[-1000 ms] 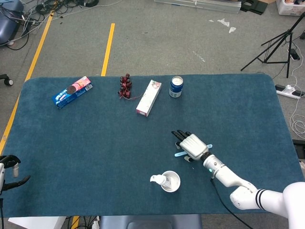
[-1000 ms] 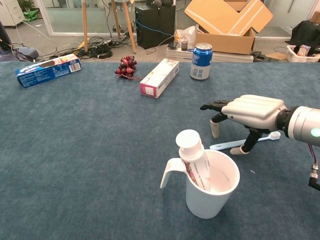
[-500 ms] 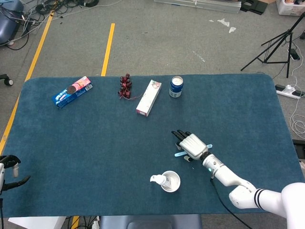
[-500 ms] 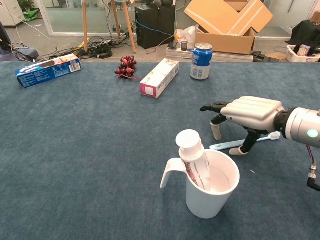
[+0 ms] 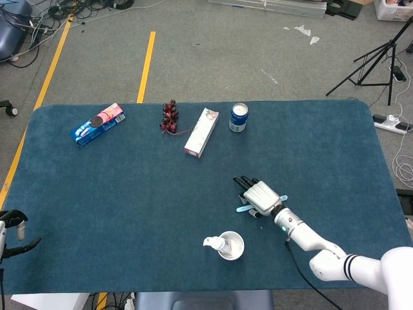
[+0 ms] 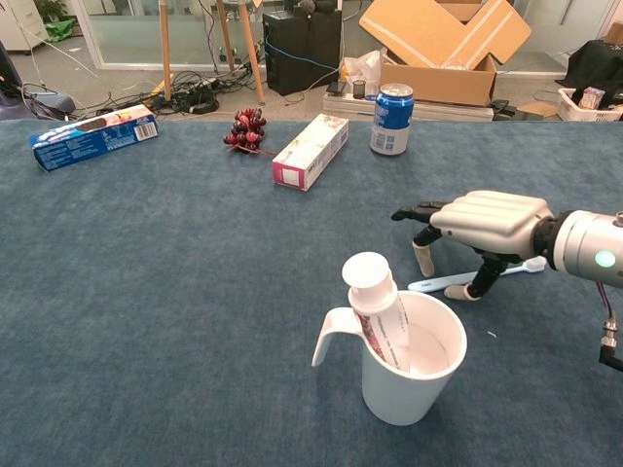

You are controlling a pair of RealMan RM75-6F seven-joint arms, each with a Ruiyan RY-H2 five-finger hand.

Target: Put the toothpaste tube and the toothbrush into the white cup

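Only one light-blue plastic toothbrush (image 6: 474, 276) is seen on the table, straddled by the right hand (image 6: 484, 222), fingers apart, holding nothing; one white-capped toothpaste tube (image 6: 376, 306) is stood in one white handled cup (image 6: 408, 381).

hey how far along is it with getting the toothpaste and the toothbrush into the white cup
About halfway. Done: the toothpaste tube stands in the white cup, cap up. In hand: nothing is gripped yet; the right hand is arched over the toothbrush, which lies flat on the table beside the cup. Left: grasp the toothbrush, lift it and drop it into the cup.
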